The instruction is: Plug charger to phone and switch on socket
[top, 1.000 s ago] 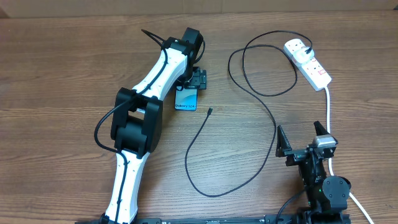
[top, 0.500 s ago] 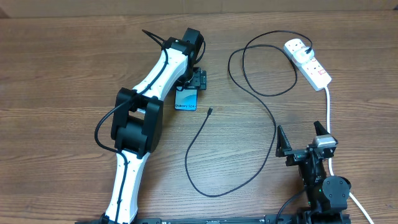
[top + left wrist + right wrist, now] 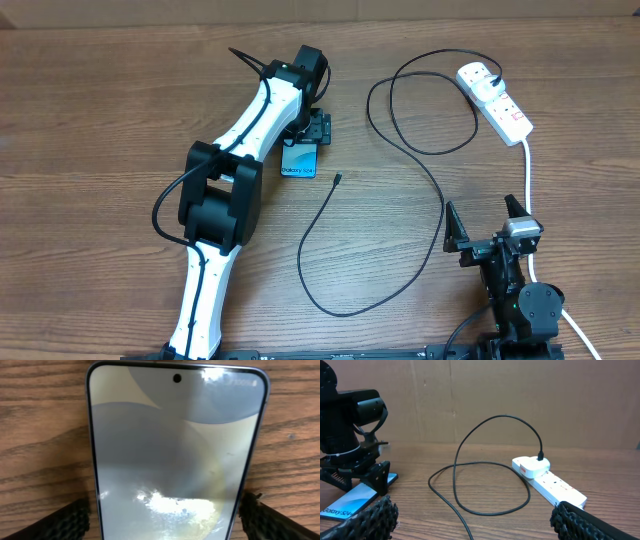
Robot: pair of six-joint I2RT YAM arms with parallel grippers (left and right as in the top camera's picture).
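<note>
The phone (image 3: 298, 162) lies flat on the wooden table, its pale screen filling the left wrist view (image 3: 175, 450). My left gripper (image 3: 306, 136) is lowered over its far end, open, with one finger (image 3: 65, 522) on each long side and narrow gaps to the rim. The charger's black cable (image 3: 440, 200) loops across the table; its connector tip (image 3: 338, 179) lies loose just right of the phone. The charger's plug (image 3: 477, 75) sits in the white socket (image 3: 505, 110) at the far right. My right gripper (image 3: 487, 222) stands open near the front, facing the socket (image 3: 555, 487) and holding nothing.
The socket's thick white cord (image 3: 527, 170) runs down past my right arm to the front edge. A cardboard wall (image 3: 520, 395) closes off the far side of the table. My left arm (image 3: 230, 190) stretches diagonally over the table's left half.
</note>
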